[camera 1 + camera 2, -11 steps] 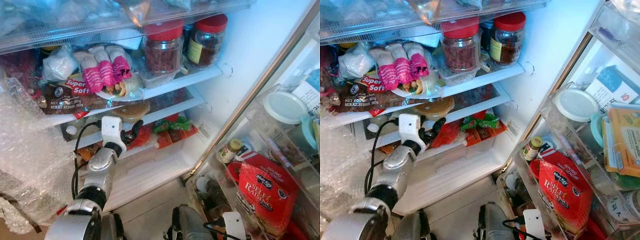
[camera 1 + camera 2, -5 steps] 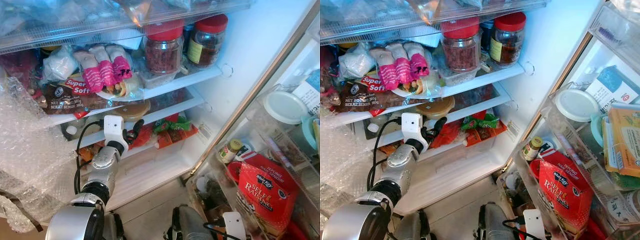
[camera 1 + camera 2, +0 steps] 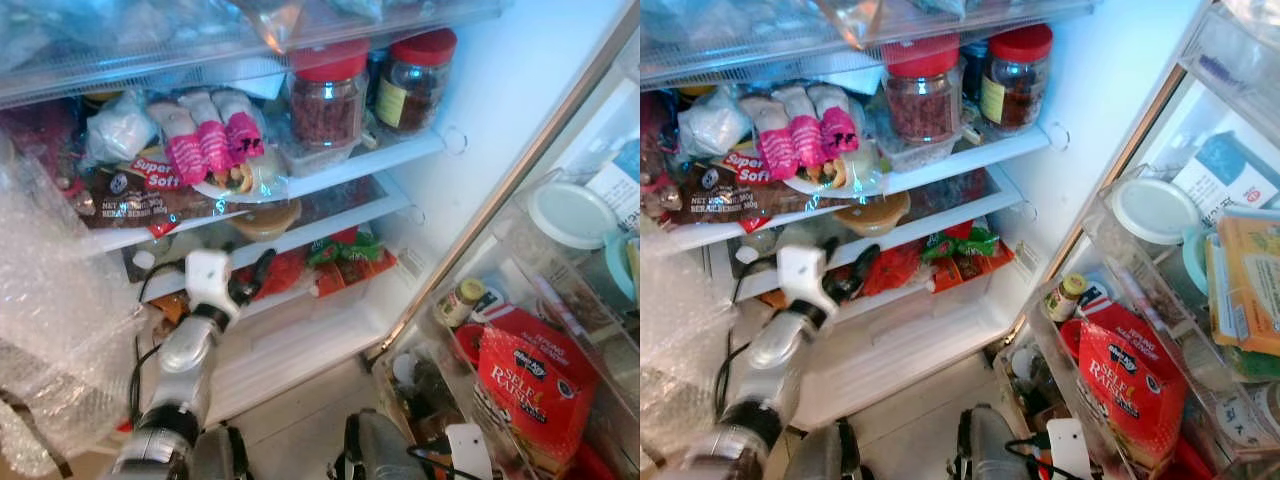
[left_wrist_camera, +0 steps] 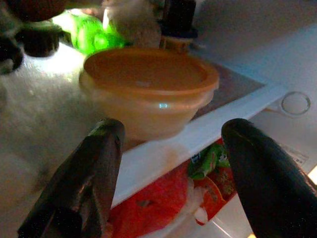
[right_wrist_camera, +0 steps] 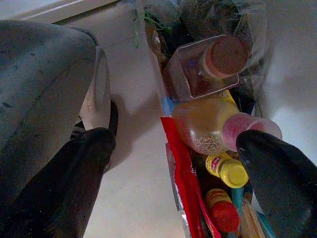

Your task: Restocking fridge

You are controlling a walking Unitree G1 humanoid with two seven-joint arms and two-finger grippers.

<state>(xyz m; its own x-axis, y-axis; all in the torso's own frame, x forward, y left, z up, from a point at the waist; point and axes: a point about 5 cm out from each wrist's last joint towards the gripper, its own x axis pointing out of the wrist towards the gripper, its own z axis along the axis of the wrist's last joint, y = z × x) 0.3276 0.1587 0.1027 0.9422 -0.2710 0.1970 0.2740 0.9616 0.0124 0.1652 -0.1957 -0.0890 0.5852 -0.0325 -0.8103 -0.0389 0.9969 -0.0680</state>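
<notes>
The silver left arm (image 3: 185, 370) is raised and stretched forward, and its black two-fingered left gripper (image 4: 171, 148) is held with the fingers (image 4: 91, 168) spread wide apart. The right gripper (image 5: 173, 168) is hung low, its fingers likewise parted.

My left gripper (image 3: 248, 283) sits fingers apart before the orange tub (image 4: 148, 89), open air between. At 12 o'clock the shelf above (image 3: 330, 170) caps the slot; at 9 o'clock bubble wrap (image 3: 50, 300) crowds in. The white ledge (image 3: 300, 335) at 5 o'clock lies bare.
</notes>
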